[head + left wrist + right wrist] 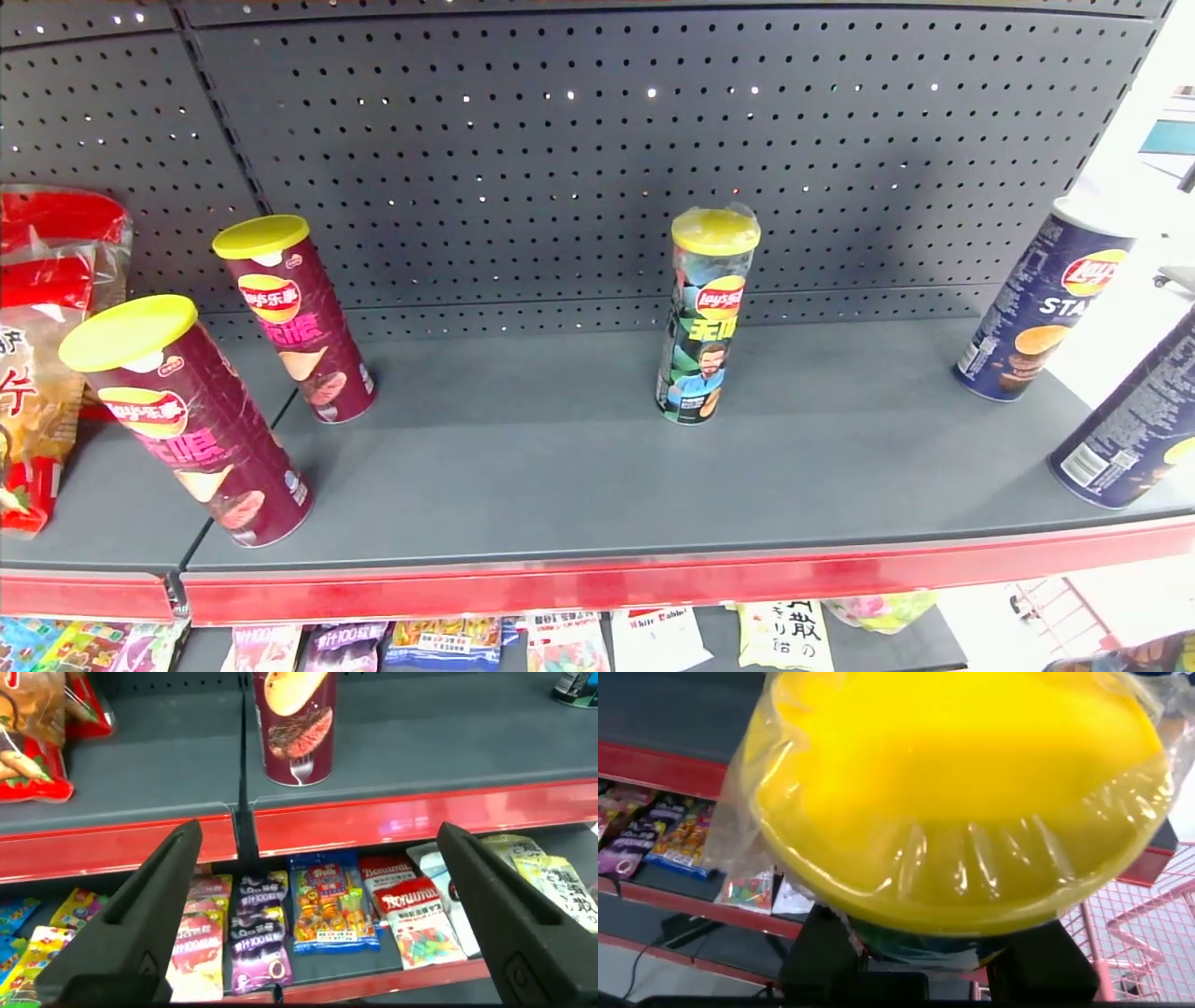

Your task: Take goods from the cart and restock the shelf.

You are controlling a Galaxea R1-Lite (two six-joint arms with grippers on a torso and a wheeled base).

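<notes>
My right gripper [929, 957] is shut on a chip can [952, 793] with a yellow, plastic-wrapped lid; its dark fingers [822, 957] clasp the can's body below the lid. The left gripper [318, 835] hangs open and empty in front of the shelf's red front edge [392, 812], below a maroon chip can [297, 728]. On the grey shelf [560, 467] stand two maroon cans [187, 420] [294, 317] at the left, a green can [705, 317] in the middle and two navy cans [1041, 308] [1130, 429] at the right.
Red snack bags [47, 308] sit at the shelf's far left. Several snack packets [327, 905] fill the level below. A pink wire cart [1148, 933] stands to the right. The shelf has open room between the maroon cans and the green can.
</notes>
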